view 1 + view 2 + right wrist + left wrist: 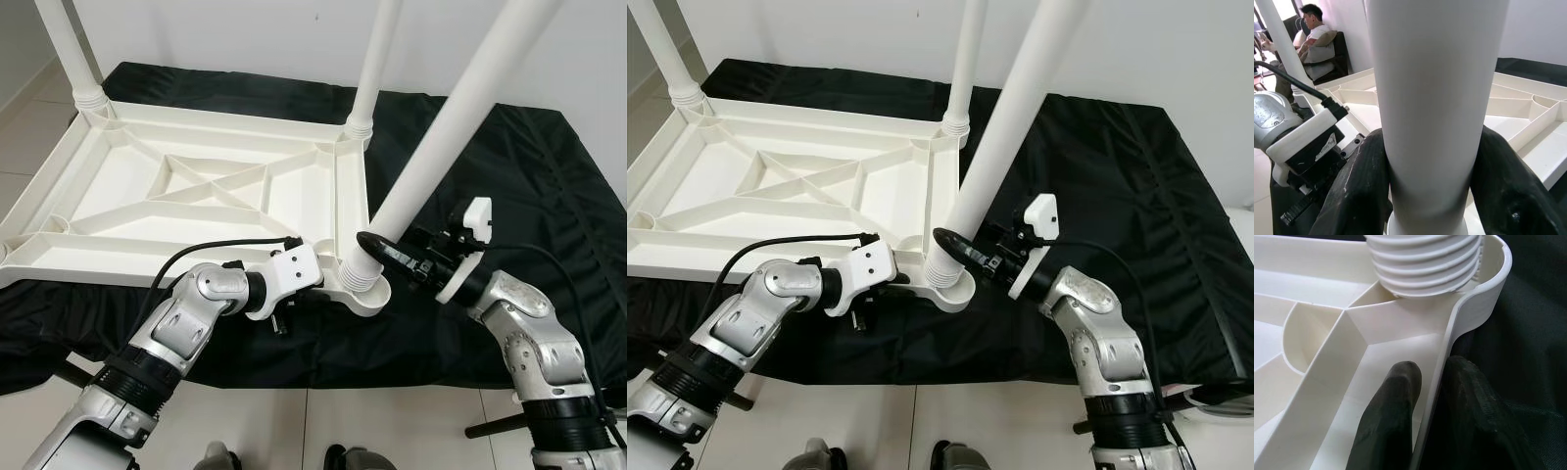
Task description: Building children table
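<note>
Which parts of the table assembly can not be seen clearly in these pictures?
- Tops of the three legs: cut off by the upper edge in both eye views.
- Fourth corner socket of the tabletop: cut off by the left edge.
- How deep the leg's thread sits in its socket: hidden by the tabletop's rim.
- Left pincer: tips hidden by the left wrist in the eye views.
- Right pincer: far side hidden behind the leg.
</note>
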Controlling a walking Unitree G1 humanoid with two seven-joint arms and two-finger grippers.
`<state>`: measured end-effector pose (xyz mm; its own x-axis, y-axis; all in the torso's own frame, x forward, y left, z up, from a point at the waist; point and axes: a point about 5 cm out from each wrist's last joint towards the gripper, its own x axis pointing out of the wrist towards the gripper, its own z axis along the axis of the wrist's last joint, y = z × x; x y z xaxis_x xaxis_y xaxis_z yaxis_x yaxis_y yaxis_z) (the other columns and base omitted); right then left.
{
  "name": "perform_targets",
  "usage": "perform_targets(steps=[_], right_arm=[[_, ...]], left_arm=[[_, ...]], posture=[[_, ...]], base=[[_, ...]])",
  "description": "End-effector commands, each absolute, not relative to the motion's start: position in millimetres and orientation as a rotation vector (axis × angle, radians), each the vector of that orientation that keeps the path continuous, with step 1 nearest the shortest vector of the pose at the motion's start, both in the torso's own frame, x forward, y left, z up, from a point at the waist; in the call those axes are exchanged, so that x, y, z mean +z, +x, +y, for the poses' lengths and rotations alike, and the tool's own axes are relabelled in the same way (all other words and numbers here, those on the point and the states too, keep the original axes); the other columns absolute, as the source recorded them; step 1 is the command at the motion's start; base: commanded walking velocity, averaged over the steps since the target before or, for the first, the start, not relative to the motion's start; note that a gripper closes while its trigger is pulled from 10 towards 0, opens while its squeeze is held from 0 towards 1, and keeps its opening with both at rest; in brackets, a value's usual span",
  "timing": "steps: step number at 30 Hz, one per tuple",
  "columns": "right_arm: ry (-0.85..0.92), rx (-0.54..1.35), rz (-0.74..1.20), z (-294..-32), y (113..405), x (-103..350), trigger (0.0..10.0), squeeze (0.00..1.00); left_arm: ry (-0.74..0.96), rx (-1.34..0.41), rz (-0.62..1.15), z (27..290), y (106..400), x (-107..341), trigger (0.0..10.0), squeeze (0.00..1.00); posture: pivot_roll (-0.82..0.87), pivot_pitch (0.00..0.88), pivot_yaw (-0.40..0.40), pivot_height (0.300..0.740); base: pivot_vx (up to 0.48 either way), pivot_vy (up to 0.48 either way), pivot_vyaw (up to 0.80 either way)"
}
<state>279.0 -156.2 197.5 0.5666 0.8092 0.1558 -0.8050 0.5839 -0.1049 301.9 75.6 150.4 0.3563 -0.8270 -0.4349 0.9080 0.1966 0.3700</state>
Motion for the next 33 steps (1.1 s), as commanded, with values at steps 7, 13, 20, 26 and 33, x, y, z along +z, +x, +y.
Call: perform_targets(steps=[7,13,20,26,33], right_arm=[[-0.018,0.931,-0.105,-161,269,180,10.0,0.00],[-0.024,0.933,-0.093,-162,264,179,10.0,0.00],[-0.040,0.924,-0.084,-166,261,179,10.0,0.00],[-0.056,0.901,-0.078,-170,262,177,10.0,0.00],[-0.066,0.879,-0.066,-172,262,174,10.0,0.00]], left_arm=[[0.669,-1.191,0.071,70,306,167,10.0,0.00],[0.679,-1.177,0.067,71,307,167,10.0,0.00],[0.682,-1.166,0.066,71,309,168,10.0,0.00],[0.686,-1.161,0.064,71,310,169,10.0,0.00],[0.690,-1.156,0.061,72,310,169,10.0,0.00]], posture=[[-0.07,0.136,-0.042,0.740],[-0.07,0.139,-0.041,0.740],[-0.07,0.142,-0.040,0.740],[-0.07,0.145,-0.037,0.740],[-0.07,0.144,-0.033,0.740]], base=[[0.000,0.000,0.00],[0.000,0.000,0.00],[0.000,0.000,0.00],[0.000,0.000,0.00],[0.000,0.000,0.00]])
